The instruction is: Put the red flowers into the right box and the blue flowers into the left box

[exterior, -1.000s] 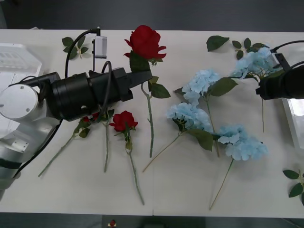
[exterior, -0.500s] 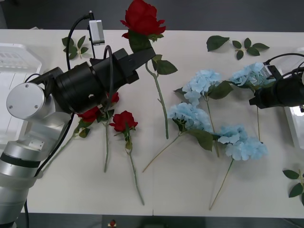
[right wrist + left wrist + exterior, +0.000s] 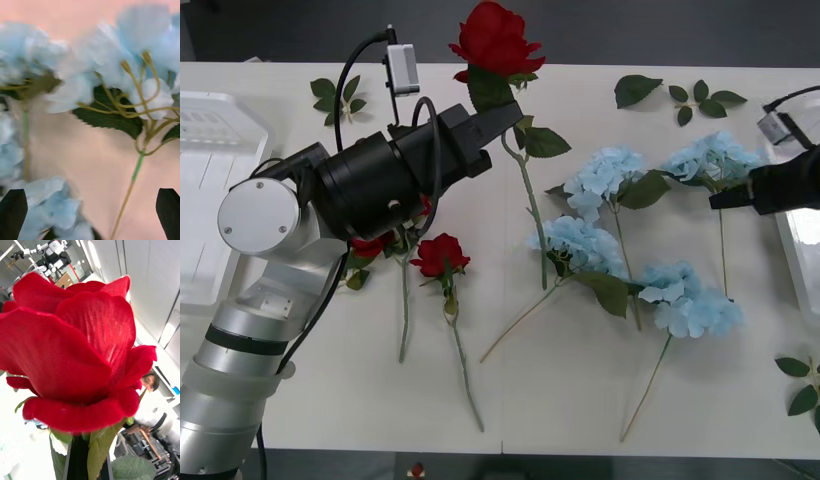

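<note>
Front view: four red flowers (image 3: 442,254) — one raised off the table (image 3: 510,400), pinched just under its bloom by left hand (image 3: 498,113), three lying near that arm. Four blue flowers (image 3: 582,243), fluffy pale clusters, lying mid-right. Right hand (image 3: 725,198) spread, beside the far-right cluster.
</note>
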Controlling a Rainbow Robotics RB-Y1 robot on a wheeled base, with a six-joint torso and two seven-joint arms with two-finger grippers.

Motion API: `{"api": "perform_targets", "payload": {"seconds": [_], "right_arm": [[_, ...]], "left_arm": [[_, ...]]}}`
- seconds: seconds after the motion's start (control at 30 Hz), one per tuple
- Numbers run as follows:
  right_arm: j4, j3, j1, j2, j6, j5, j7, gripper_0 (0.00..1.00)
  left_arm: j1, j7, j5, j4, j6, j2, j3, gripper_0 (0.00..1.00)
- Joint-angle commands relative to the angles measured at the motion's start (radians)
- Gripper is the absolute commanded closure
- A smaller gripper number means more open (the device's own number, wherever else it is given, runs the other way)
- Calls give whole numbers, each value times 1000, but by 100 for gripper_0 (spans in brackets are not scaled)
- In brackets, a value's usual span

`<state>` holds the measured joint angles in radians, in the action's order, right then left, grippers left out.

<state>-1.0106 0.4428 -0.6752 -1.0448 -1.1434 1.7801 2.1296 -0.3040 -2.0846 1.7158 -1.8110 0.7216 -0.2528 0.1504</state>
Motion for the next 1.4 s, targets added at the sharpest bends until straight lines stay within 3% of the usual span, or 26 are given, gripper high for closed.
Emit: {"api": "perform_targets", "payload": {"seconds": [0.03, 0.27, 0.43, 0.6, 1.1, 1.4], "right_arm": [[-22, -10, -44, -100, -48, 197, 162, 0], [-129, -30, 46, -142, -15, 489, 309, 0], [-464, -133, 281, -169, 200, 570, 328, 0], [-714, -144, 414, -159, 352, 570, 317, 0], [-1005, -127, 606, 25, 406, 406, 342, 0], [-985, -72, 568, 218, 452, 223, 325, 0]], "left_arm": [[-40, 41, -13, -16, -7, 7, 11, 100], [-56, 55, -12, -1, -19, 7, 40, 100], [-69, 57, 19, -1, -134, 0, 113, 100], [-73, 58, 19, 9, -156, -13, 139, 100], [-76, 61, 19, 15, -154, -19, 147, 100], [-76, 64, 19, 16, -154, -22, 147, 100]]}}
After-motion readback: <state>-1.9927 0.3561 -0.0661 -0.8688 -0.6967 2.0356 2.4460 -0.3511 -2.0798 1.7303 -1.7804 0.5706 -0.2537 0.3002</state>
